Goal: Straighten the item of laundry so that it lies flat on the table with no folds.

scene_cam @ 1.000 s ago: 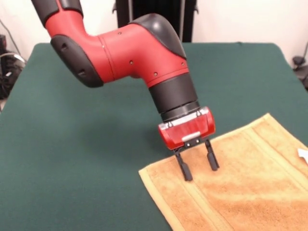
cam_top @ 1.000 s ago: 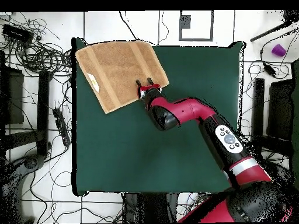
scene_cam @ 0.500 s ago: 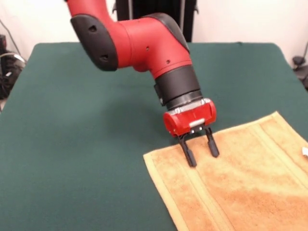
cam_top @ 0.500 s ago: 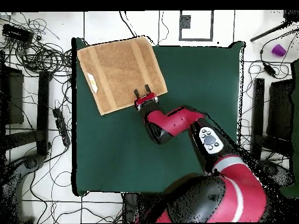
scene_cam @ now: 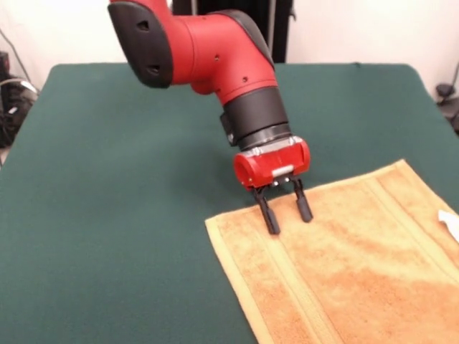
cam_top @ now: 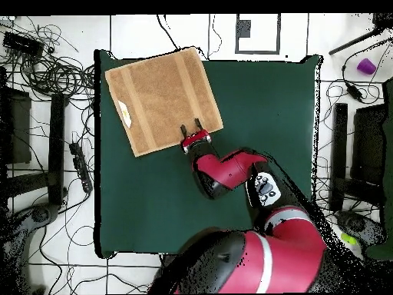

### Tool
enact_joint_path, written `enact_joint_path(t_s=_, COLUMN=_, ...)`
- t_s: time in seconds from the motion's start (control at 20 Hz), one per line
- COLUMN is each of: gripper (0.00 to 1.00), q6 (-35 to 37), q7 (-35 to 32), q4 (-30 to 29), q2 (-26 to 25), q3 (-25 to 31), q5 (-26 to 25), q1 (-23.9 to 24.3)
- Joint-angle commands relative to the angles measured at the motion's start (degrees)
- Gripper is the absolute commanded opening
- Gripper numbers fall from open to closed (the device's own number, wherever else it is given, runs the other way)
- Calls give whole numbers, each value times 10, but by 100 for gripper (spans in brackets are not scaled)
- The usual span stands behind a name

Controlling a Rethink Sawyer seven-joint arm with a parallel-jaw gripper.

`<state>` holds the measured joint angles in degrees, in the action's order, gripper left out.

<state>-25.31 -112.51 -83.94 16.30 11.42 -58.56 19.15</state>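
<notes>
white tiled floor (cam_top: 138, 34), tangled black cables (cam_top: 54, 73) at one side, white wall (scene_cam: 358, 29) behind, purple obj (cam_top: 366, 66) on floor

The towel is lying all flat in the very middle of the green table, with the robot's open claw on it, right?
Not the middle. The overhead view shows the towel spread flat at a corner of the table, reaching its edges there. The rest holds: the open end effector is at the towel's border.

The towel (scene_cam: 358, 258) is golden yellow-orange terry with paler woven stripes running near its edges and a small white tag (scene_cam: 449, 223). The table (scene_cam: 129, 179) is plain dark green. The gripper (scene_cam: 285, 211) has black fingers under a glossy red housing, on a red-and-black arm (scene_cam: 208, 54).
</notes>
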Motion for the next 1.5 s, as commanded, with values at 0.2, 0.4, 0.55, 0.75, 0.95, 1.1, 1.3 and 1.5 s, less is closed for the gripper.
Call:
enact_joint_path(t_s=0.2, gripper=100, q6=50, q7=-13, q4=-88, q2=-82, q3=-157, q5=20, q1=-37)
enact_joint_path(t_s=0.4, gripper=100, q6=50, q7=-12, q4=-86, q2=-84, q3=-165, q5=1, q1=-36)
enact_joint_path(t_s=0.55, gripper=100, q6=64, q7=-25, q4=-91, q2=-78, q3=-152, q5=-23, q1=-25)
enact_joint_path(t_s=0.75, gripper=100, q6=66, q7=-29, q4=-100, q2=-77, q3=-166, q5=-6, q1=-34)
enact_joint_path(t_s=0.95, gripper=100, q6=12, q7=-20, q4=-108, q2=-92, q3=-198, q5=31, q1=-48)
enact_joint_path(t_s=1.1, gripper=100, q6=-32, q7=-4, q4=-112, q2=-112, q3=-225, q5=67, q1=-62)
enact_joint_path(t_s=1.3, gripper=100, q6=-73, q7=15, q4=-117, q2=-137, q3=-261, q5=107, q1=-82)
enact_joint_path(t_s=1.5, gripper=100, q6=-60, q7=-6, q4=-122, q2=-135, q3=-263, q5=82, q1=-85)
